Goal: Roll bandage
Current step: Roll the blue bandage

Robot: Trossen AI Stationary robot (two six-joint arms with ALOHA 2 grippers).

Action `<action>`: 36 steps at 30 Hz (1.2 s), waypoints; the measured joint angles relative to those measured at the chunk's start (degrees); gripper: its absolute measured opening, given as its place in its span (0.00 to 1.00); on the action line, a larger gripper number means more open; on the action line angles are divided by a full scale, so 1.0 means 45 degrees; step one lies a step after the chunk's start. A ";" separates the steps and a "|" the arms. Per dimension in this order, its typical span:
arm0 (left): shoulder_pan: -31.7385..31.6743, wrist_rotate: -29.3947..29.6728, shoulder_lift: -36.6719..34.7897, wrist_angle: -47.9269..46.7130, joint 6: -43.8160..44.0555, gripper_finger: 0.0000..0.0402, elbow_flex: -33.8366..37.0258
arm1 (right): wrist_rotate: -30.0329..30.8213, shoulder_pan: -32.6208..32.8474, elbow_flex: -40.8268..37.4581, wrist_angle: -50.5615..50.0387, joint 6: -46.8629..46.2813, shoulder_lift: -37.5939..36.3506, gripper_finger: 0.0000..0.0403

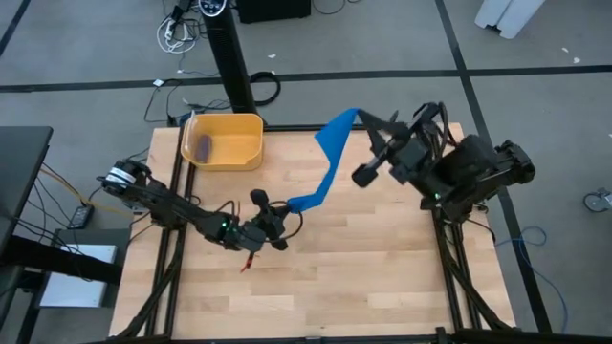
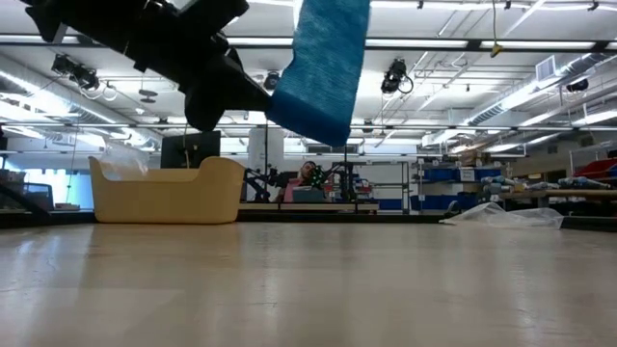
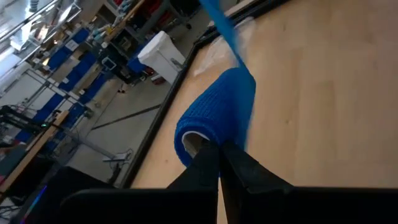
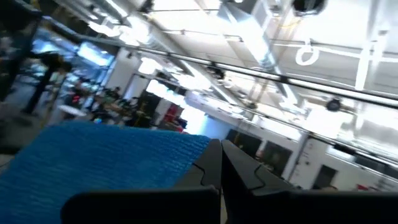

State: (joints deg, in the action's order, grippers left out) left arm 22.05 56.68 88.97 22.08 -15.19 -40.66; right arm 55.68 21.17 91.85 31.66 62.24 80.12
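The bright blue bandage [image 1: 328,158] stretches through the air above the table's middle. Its lower end is wound into a short roll [image 3: 219,115]. From there the flat band climbs with a twist to its upper end [image 1: 344,119] near the far edge. My left gripper [image 1: 277,225] is shut on the roll, low over the table's centre. My right gripper [image 1: 368,122] is shut on the band's upper end, raised high at the far right. In the low view the band [image 2: 323,67] hangs beside my left arm [image 2: 193,58]. My left gripper pinches the roll at the rim of its open end [image 3: 198,142] between its two fingers. The fingers come nearly level from the table's left. The roll is lifted clear of the table. My right gripper pinches the flat band's upper end by one side edge [image 4: 186,155] between its two fingers, which point slanting upward. The band spreads flat beside the fingers [image 4: 239,171] and runs down toward the roll, clear of the table.
A yellow bin [image 1: 222,141] stands at the table's far left corner with a dull purple-grey cylinder [image 1: 204,146] inside. A clear plastic packet [image 2: 501,214] lies toward the far right. A black post [image 1: 229,57] rises behind the far edge. Bare wood [image 1: 363,277] fills the near half.
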 joint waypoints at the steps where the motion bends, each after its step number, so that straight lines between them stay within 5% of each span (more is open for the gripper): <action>1: 0.0070 -0.0008 0.0084 0.0123 0.0093 0.01 -0.0001 | -0.0019 -0.0167 0.0000 0.0152 0.0092 0.0000 0.00; 18: 0.1790 -0.0288 0.0147 0.3025 0.0219 0.01 -0.0015 | -0.0441 -0.3650 0.0005 -0.1211 -0.1085 0.0107 0.03; 29: 0.2671 -0.0287 0.0147 0.3488 -0.0346 0.01 -0.1496 | -0.0371 -0.4609 0.0000 -0.3934 -0.3631 0.0112 0.28; 36: 0.2696 -0.0369 0.0147 0.3484 -0.0717 0.01 -0.3158 | 0.0921 -0.3999 0.0000 -0.5284 -0.2740 -0.0188 0.35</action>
State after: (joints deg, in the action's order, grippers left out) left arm 34.18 55.02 89.62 37.76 -18.42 -54.88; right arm 59.83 3.17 91.85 7.88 49.91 79.27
